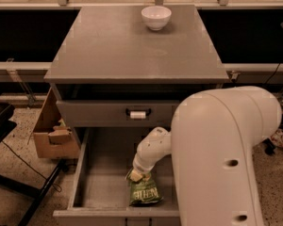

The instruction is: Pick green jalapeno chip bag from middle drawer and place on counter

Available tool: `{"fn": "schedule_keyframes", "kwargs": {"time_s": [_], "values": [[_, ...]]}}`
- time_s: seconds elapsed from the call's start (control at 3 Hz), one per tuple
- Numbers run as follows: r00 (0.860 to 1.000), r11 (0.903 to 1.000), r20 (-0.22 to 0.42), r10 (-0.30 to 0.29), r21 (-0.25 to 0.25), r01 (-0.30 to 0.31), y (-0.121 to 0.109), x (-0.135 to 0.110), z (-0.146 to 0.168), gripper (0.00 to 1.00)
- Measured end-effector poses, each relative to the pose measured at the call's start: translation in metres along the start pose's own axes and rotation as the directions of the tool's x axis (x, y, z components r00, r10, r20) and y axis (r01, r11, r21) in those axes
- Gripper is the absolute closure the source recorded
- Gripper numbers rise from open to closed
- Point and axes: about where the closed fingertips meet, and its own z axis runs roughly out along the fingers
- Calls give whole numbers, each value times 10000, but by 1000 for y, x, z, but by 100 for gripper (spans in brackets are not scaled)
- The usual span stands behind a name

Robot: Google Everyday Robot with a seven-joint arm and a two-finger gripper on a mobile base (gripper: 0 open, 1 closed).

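Observation:
The green jalapeno chip bag point(144, 192) lies on the flat bottom of the open middle drawer point(101, 182), near its front edge, white lettering facing up. My gripper point(136, 175) reaches down into the drawer and sits right at the bag's pinched top. The white arm covers the right part of the drawer. The counter point(118, 41) is the grey slab above the drawers.
A white bowl point(156, 17) stands at the back of the counter. A closed drawer front with a black handle and white tag point(138, 114) sits above the open drawer. A cardboard box point(54, 133) stands on the speckled floor to the left.

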Motion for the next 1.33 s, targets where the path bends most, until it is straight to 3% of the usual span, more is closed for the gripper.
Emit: {"fn": "schedule_keyframes", "kwargs": {"time_s": [0.33,0.67,1.0,1.33], "values": [[9965,9977,-494,-674,87,679,4,6,10,74],[9959,9971,-502,-748,96,754,4,5,11,96],[9959,9971,-502,-749,96,754,4,5,11,100],[9958,9955,-330,-859,365,871,5,0,-9,100]]}}
